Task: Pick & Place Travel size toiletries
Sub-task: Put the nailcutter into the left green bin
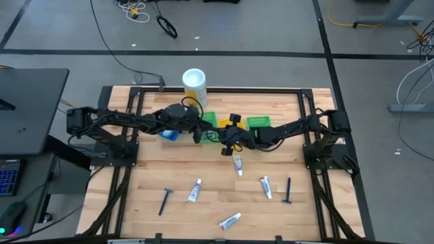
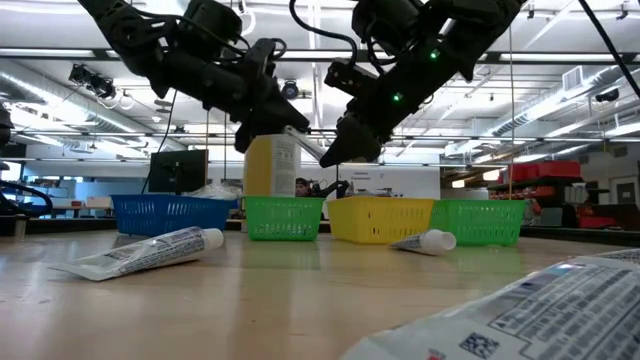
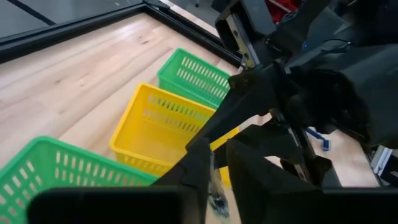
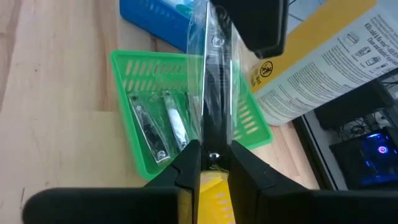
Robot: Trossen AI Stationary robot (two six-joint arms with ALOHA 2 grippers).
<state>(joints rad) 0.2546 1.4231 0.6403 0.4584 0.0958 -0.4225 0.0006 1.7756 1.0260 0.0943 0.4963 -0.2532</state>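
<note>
Overhead, both dark arms meet above the row of small plastic baskets at the far middle of the wooden table. The left tool and the right tool hang close together by the near green basket, with the tall white-and-yellow canister just behind. Loose white toothpaste tubes and dark blue razors lie well apart on the open near half, where room is plentiful.

From table height, both tools hover above the green basket and yellow basket; a toothpaste tube lies in front.

Past the left wrist, its fingers stand nearly closed on a thin clear-wrapped item whose kind I cannot tell.

Past the right wrist, the right tool is clenched on a slim clear-wrapped item, held upright over the green basket, which holds two silver nail clippers.
</note>
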